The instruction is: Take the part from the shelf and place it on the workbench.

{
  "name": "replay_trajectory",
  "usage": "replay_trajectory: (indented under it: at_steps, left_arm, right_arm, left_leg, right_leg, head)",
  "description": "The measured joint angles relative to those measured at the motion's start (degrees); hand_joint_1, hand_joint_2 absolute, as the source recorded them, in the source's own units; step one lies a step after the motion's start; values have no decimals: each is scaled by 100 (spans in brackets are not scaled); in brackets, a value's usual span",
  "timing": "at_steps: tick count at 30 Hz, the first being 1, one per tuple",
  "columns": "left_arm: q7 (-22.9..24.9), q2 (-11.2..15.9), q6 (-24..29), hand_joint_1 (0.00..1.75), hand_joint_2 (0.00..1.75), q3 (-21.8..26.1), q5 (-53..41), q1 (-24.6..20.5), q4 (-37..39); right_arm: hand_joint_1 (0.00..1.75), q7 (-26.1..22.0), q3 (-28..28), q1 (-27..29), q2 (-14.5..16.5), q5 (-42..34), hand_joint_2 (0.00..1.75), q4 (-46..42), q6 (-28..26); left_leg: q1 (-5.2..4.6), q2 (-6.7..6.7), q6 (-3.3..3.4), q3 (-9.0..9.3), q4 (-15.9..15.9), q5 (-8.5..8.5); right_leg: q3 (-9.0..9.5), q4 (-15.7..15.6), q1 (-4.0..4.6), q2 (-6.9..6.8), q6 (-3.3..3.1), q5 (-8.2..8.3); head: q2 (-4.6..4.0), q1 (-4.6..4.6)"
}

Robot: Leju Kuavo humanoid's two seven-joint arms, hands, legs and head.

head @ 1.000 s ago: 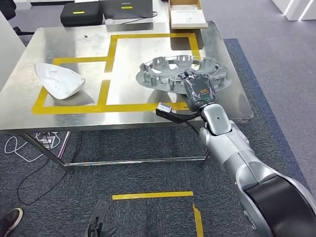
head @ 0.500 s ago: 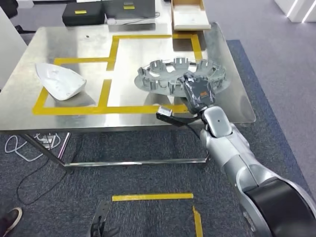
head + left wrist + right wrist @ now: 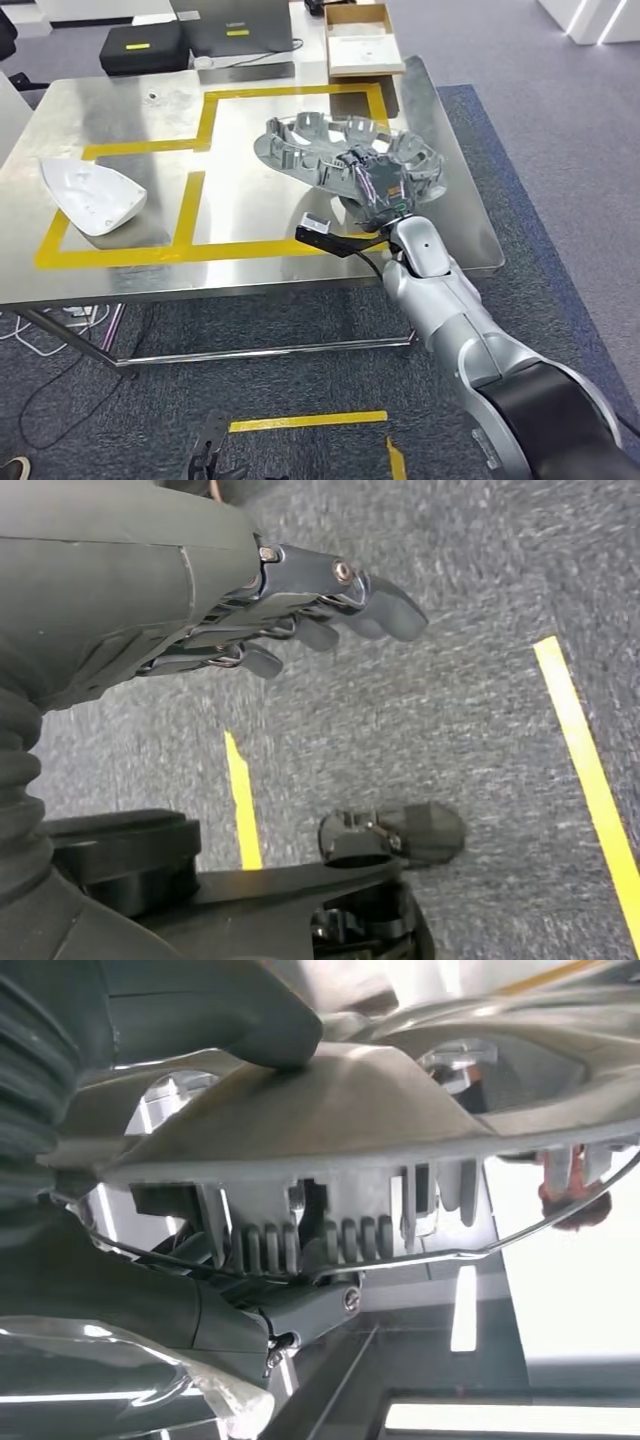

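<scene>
Presently, one grey ring-shaped part (image 3: 343, 150) sits over the right half of the steel worktop (image 3: 249, 200), gripped at its near rim by the right hand (image 3: 377, 185). The part is tilted, its near edge raised off the surface; whether the far edge touches the worktop cannot be told. In the right wrist view the thumb (image 3: 226, 1010) presses on the underside of the part's rim (image 3: 340, 1110) with the fingers closed over it.

One left hand (image 3: 302, 610) hangs over the grey carpet, fingers loosely extended and slightly apart, holding nothing.

Other items counted: one white curved shell (image 3: 90, 195) on the worktop's left side, well apart from the part; one yellow tape outline (image 3: 200, 180) marking bays on the surface; two black cases (image 3: 143, 45) and one cardboard box (image 3: 358, 40) beyond the far edge; two yellow tape strips (image 3: 309, 421) on the carpet.

Against the frame one second ago, the part then lay nearly flat; it is now tipped up at its left side. The whole scene has shifted leftward and down, a camera move.
</scene>
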Motion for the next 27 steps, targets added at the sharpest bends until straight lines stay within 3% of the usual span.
replay_trajectory:
  at_steps: [2, 4, 6, 8, 9, 10, 11, 13, 15, 17, 19, 20, 22, 23, 24, 25, 27]
  left_arm:
    - [21, -8, -3, 0, 175, -22, -22, -5, 2]
    - [29, -30, -30, 0, 175, -44, -51, -28, 2]
    - [36, -59, -71, 0, 175, -63, -91, -49, 7]
    - [79, -74, -93, 0, 175, -81, -159, -35, 15]
    - [110, -80, -87, 0, 175, -101, -211, -15, 19]
    - [141, -82, -65, 0, 175, -129, -277, 7, 21]
    - [164, -84, -32, 0, 175, -163, -345, 26, 21]
    - [191, -83, 54, 0, 175, -244, -468, 45, 21]
    - [202, -78, 131, 0, 175, -309, -529, 48, 22]
    - [204, -77, 186, 0, 87, -335, -519, 48, 23]
    - [206, -85, 237, 0, 0, -339, -482, 34, 23]
    - [211, -89, 268, 0, 0, -338, -466, 24, 23]
    - [231, -96, 332, 0, 0, -337, -439, 10, 24]
    - [239, -98, 357, 0, 0, -335, -420, 6, 25]
    - [247, -99, 377, 0, 0, -333, -402, 5, 25]
    - [266, -99, 400, 0, 0, -330, -390, 4, 26]
    - [387, -95, 466, 0, 0, -326, -407, 1, 26]
  right_arm:
    - [175, -68, -34, 25, 89, -49, 175, 6, -7]
    - [175, -131, -60, 43, 167, -83, 175, 4, -6]
    - [175, -167, -73, 77, 208, -85, 175, 20, -5]
    - [175, -199, -96, 161, 215, -126, 175, 59, -4]
    - [175, -219, -122, 223, 215, -169, 175, 85, -3]
    - [175, -239, -151, 285, 215, -216, 175, 108, -3]
    - [175, -261, -176, 337, 218, -252, 175, 127, -4]
    - [87, -295, -203, 398, 236, -272, 87, 151, -7]
    - [0, -309, -210, 433, 257, -246, 0, 184, -11]
    - [0, -312, -211, 464, 277, -220, 0, 208, -14]
    - [0, -315, -217, 479, 297, -225, 0, 207, -16]
    - [0, -319, -229, 486, 302, -239, 0, 205, -17]
    - [0, -368, -265, 511, 307, -318, 0, 207, -19]
    - [0, -426, -292, 522, 307, -397, 0, 210, -17]
    - [0, -504, -321, 529, 309, -498, 0, 212, -14]
    - [0, -600, -359, 530, 317, -626, 0, 212, -4]
    - [0, -840, -460, 514, 361, -968, 0, 201, 127]
  left_leg:
    - [-16, 7, 41, 56, -77, -46]
    - [25, -5, 65, 198, -297, -137]
    - [64, -23, 68, 350, -503, -220]
    - [71, -31, 64, 420, -527, -268]
    - [76, -36, 55, 458, -528, -307]
    - [84, -45, 39, 501, -524, -347]
    - [94, -55, 19, 541, -516, -387]
    - [108, -69, -46, 590, -469, -472]
    - [94, -77, -106, 565, -389, -530]
    - [78, -81, -145, 488, -331, -558]
    - [94, -45, -234, 387, -212, -634]
    - [116, -11, -306, 299, -26, -721]
    - [180, 67, -455, -12, 645, -967]
    - [209, 88, -489, -199, 1013, -1074]
    - [225, 101, -489, -340, 1261, -1109]
    - [226, 106, -455, -400, 1315, -1048]
    - [159, 100, -291, -202, 758, -670]
  right_leg:
    - [54, -89, -18, -9, 61, -15]
    - [32, -71, 0, -25, 71, -97]
    - [-295, 438, 28, -22, 21, -306]
    - [-819, 1204, 54, -7, -23, -468]
    - [-1029, 1411, 61, -3, -19, -409]
    - [-1151, 1409, 57, -2, 3, -228]
    - [-1182, 1213, 43, -5, 42, 40]
    - [-1038, 533, -3, -21, 171, 591]
    - [-879, 112, -27, -26, 240, 756]
    - [-871, 73, -26, -12, 192, 673]
    - [-887, 91, -41, 4, 111, 618]
    - [-865, 91, -48, 6, 69, 596]
    - [-792, 92, -42, 3, -9, 553]
    - [-761, 93, -38, -1, -34, 537]
    - [-735, 94, -35, -1, -52, 524]
    - [-715, 92, -31, 5, -64, 513]
    - [-684, 82, -20, 26, -73, 502]
  head:
    - [1, -14]
    - [2, 3]
    - [2, 32]
    - [2, 42]
    - [2, 46]
    - [2, 46]
    - [2, 46]
    - [2, 52]
    - [2, 59]
    - [2, 50]
    - [2, 34]
    - [2, 28]
    - [2, 15]
    - [2, 17]
    - [2, 14]
    - [2, 12]
    - [2, 9]
